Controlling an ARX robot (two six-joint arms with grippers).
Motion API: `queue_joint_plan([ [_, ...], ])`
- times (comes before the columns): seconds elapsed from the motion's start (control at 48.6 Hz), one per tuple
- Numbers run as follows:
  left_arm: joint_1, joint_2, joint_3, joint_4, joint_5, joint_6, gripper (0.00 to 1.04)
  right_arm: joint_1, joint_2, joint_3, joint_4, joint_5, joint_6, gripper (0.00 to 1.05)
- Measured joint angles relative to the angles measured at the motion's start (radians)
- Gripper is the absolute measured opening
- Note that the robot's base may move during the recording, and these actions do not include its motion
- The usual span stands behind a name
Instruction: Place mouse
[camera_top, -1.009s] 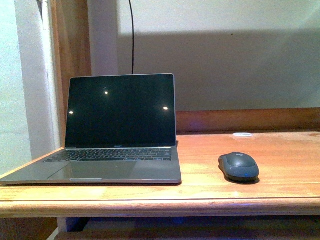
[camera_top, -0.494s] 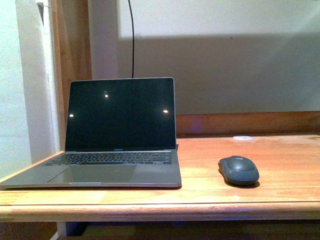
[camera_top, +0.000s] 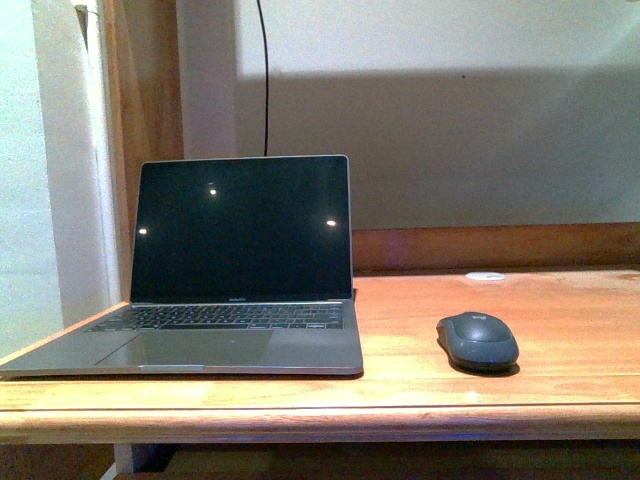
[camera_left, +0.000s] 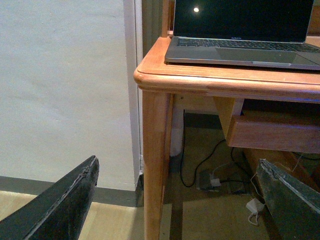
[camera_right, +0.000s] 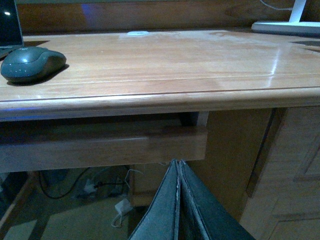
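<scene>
One wooden desk (camera_top: 560, 390) with a rounded front edge carries one open silver laptop (camera_top: 240, 260) at nine o'clock of the one small dark grey oval mouse (camera_top: 477, 338), with bare wood between them. The mouse rests near the front edge, well apart from both grippers below desk level: left gripper (camera_left: 175, 200) fingers spread wide, right gripper (camera_right: 178, 210) fingers pressed together, empty. One small white disc (camera_top: 485, 275) lies at twelve o'clock of the mouse, by the back rail.

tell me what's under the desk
Under the desk a wooden drawer front hangs below the top, and cables with a white adapter lie on the floor. The drawer's contents are hidden.
</scene>
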Motion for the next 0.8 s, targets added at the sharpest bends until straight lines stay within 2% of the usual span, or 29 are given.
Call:
queue_joint_plan([
  [0.7,0.000,0.000,0.000,0.000,0.000,0.000,0.97,0.000,-0.234,-0.036,-0.177,0.000,0.000,0.03],
  [0.762,0.000,0.000,0.000,0.000,0.000,0.000,0.97,0.000,-0.331,-0.036,-0.309,0.000,0.000,0.03],
  [0.803,0.000,0.000,0.000,0.000,0.000,0.000,0.97,0.000,-0.378,-0.036,-0.346,0.003,0.000,0.03],
])
